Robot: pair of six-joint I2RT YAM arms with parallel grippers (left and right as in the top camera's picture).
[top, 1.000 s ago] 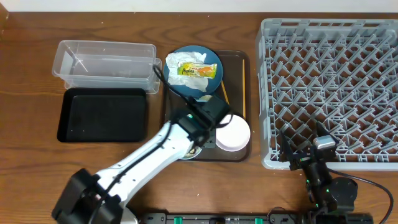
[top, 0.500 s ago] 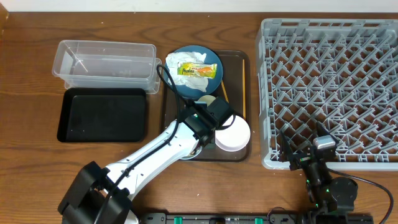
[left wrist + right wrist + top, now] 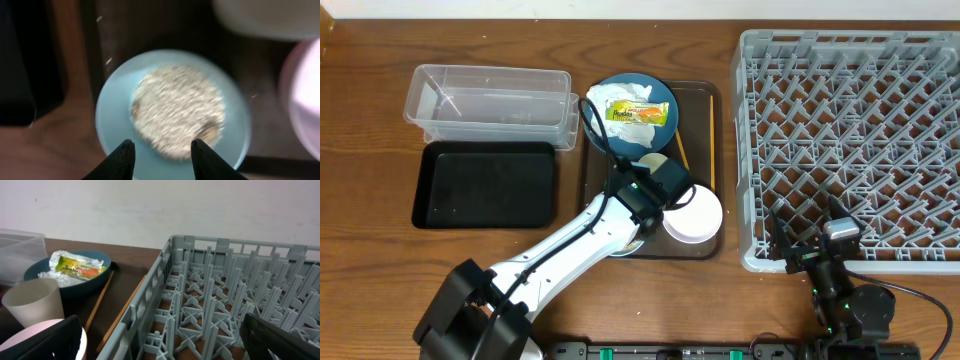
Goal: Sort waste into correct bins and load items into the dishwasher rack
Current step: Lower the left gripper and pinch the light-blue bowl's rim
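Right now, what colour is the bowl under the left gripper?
Light blue bowl, whitish rice inside; clearest in the left wrist view.

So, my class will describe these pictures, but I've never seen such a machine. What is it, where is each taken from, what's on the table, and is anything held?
Two robot arms stand at a wooden table, each ending in a two-finger gripper. One picture looks straight down from above; the other two come from a camera on each wrist. On the table are a big grey rack, a clear tub, a black tray, and a brown tray carrying a dark blue plate with tissue and a snack wrapper, a cup, chopsticks and a white bowl. The left gripper hangs open over a light blue bowl of rice scraps; that view is blurred. The right gripper sits wide open by the rack's edge. Neither holds anything.
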